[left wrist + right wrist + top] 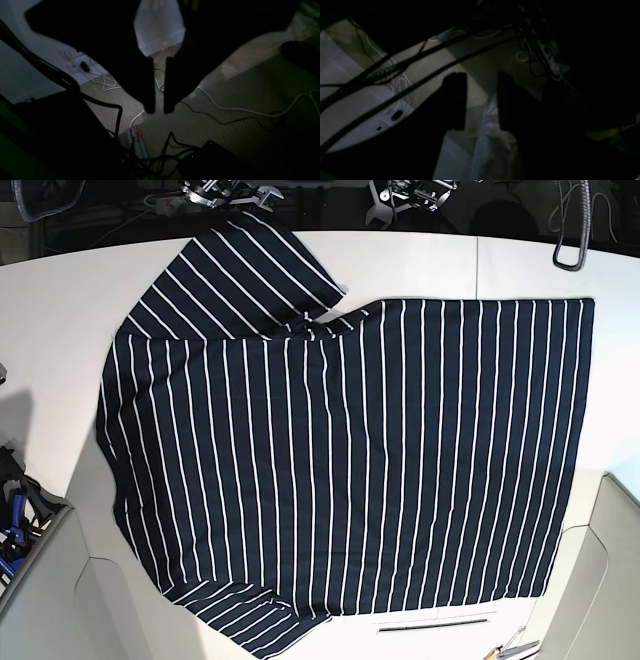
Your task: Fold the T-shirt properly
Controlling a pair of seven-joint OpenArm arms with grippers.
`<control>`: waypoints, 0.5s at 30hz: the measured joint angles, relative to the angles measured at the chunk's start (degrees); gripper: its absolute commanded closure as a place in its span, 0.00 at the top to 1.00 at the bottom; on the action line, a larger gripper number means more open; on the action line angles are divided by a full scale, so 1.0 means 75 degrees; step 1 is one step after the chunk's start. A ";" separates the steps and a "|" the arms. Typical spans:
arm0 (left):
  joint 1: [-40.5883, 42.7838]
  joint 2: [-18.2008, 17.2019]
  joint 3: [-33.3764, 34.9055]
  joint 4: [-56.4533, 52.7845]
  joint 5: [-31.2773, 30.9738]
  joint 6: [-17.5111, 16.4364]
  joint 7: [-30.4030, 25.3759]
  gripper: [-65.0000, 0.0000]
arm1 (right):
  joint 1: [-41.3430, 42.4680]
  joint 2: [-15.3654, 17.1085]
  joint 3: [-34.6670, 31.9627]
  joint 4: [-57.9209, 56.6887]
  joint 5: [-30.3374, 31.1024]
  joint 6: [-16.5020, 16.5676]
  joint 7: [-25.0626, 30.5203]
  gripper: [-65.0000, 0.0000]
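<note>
The T-shirt, dark navy with thin white stripes, lies spread flat on the white table in the base view. One sleeve points to the far left and the other to the near left. Its hem runs along the right. No neck label shows. Neither gripper appears in the base view. My left gripper hangs over the carpeted floor with a narrow gap between its dark fingers and nothing in it. My right gripper is open and empty, also over the floor. The shirt is out of both wrist views.
Black and white cables cross the carpet under both grippers, with a power strip and a white wall. Metal fixtures stand at the table's far edge. Blue tools lie at the left.
</note>
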State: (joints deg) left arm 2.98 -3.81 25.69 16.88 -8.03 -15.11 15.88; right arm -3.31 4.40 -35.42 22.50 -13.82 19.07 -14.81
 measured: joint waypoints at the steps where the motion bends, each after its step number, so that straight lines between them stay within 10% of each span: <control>1: 0.0000 0.0000 0.0000 0.0000 0.0003 0.0000 0.0000 0.11 | 0.0000 0.0000 0.0000 0.0000 0.0000 0.0003 0.0000 0.24; 5: 0.0000 -0.0003 0.0000 0.0003 0.0000 -0.0117 0.0023 0.11 | 0.0000 0.0000 0.0000 0.0000 -0.0017 0.0006 0.0000 0.09; 15: 0.0000 0.0000 0.0000 0.0012 0.0003 -0.1192 0.0038 0.11 | 0.0000 0.0000 -0.0003 0.0006 -0.0017 0.0478 0.0023 0.08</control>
State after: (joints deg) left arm 2.98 -3.81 25.69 16.97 -8.01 -24.05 16.16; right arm -3.31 4.40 -35.44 22.55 -13.96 22.65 -14.63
